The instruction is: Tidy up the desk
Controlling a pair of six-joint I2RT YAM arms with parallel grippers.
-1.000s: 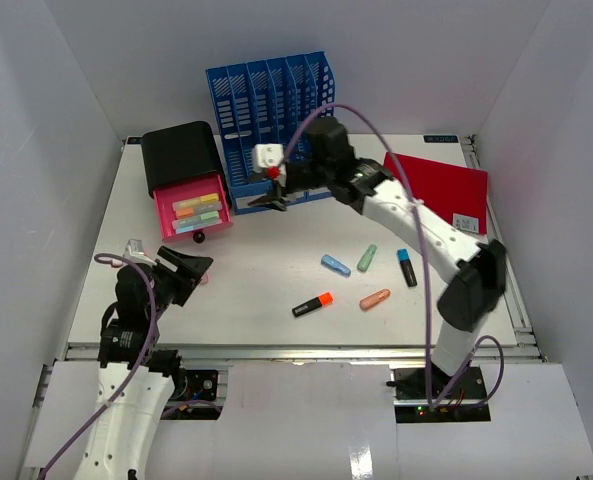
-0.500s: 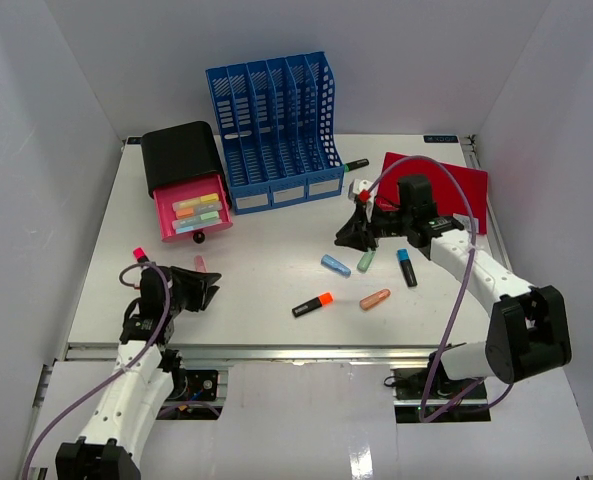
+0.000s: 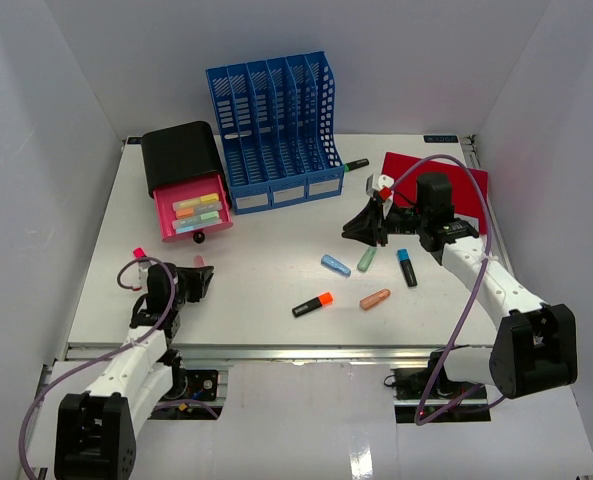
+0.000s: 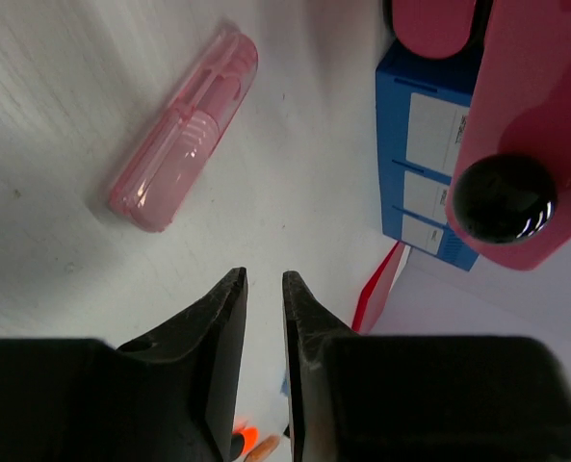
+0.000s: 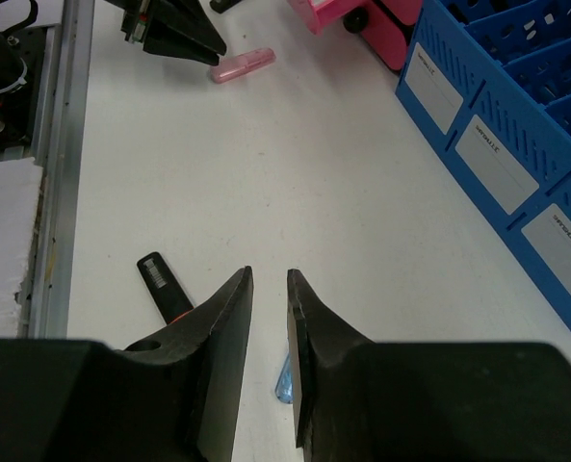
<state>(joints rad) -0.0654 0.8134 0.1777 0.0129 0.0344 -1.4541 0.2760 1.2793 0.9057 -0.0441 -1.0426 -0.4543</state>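
Note:
The white desk (image 3: 276,240) carries several loose highlighters: blue (image 3: 335,265), green (image 3: 367,259), blue-and-black (image 3: 406,268), orange-and-black (image 3: 313,304) and salmon (image 3: 374,298). A pink highlighter (image 3: 200,262) lies near the front left. My left gripper (image 3: 208,280) hangs low just beside it; in the left wrist view the pink highlighter (image 4: 184,130) lies ahead and to the left of the left gripper (image 4: 264,276). My right gripper (image 3: 348,232) hovers above the blue and green ones. The right gripper (image 5: 269,272) is empty. Both pairs of jaws stand a narrow gap apart with nothing between them.
A blue file rack (image 3: 276,125) stands at the back. Left of it is a black drawer unit (image 3: 181,155) whose pink drawer (image 3: 194,212) is pulled out, with highlighters inside. A red folder (image 3: 446,185) lies at the back right. A black marker (image 3: 354,165) rests beside the rack.
My right gripper left the file rack and came down to the right middle of the desk. The left arm sank back toward the front left edge. Both pairs of jaws narrowed.

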